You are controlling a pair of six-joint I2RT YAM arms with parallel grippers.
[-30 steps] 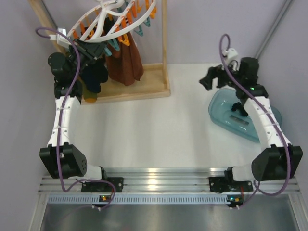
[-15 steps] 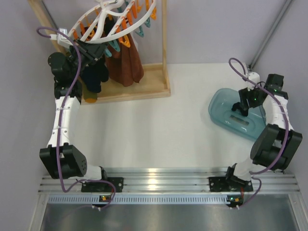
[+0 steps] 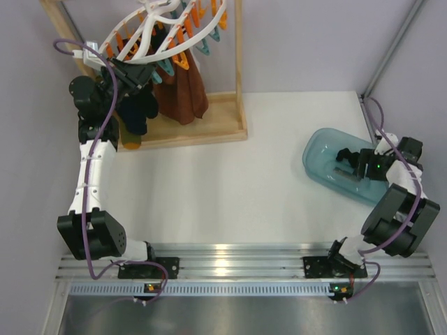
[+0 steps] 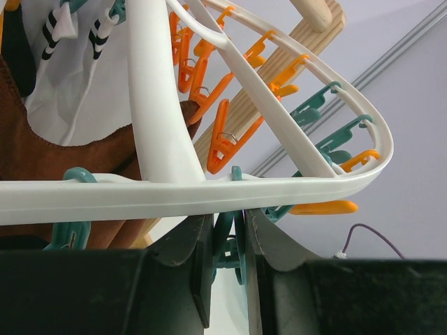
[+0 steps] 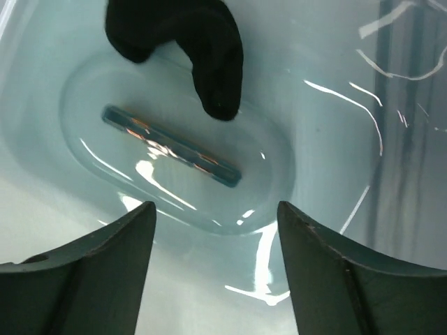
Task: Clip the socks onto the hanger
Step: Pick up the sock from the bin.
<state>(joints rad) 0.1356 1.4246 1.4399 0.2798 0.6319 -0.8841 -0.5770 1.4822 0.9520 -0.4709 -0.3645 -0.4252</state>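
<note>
The white round hanger (image 3: 164, 31) with orange and teal clips hangs at the back left. In the left wrist view its rim (image 4: 209, 192) crosses just above my fingers. My left gripper (image 3: 140, 73) (image 4: 229, 244) is shut on a teal clip (image 4: 234, 234) under the rim. Black socks (image 3: 136, 112) hang below it. My right gripper (image 3: 360, 166) (image 5: 215, 209) is open and empty, low inside the teal bin (image 3: 318, 150). One black sock (image 5: 188, 42) (image 3: 345, 154) lies on the bin floor just beyond the fingertips.
Rust-brown cloth pieces (image 3: 183, 94) hang from the hanger inside the wooden frame (image 3: 209, 129). A dark bar (image 5: 171, 145) is set into the bin (image 5: 335, 139) bottom. The side wall stands close to the right of the bin.
My right arm has swung right and down from above the table's back right into the bin, fingers now near the sock. The left arm has not moved.
</note>
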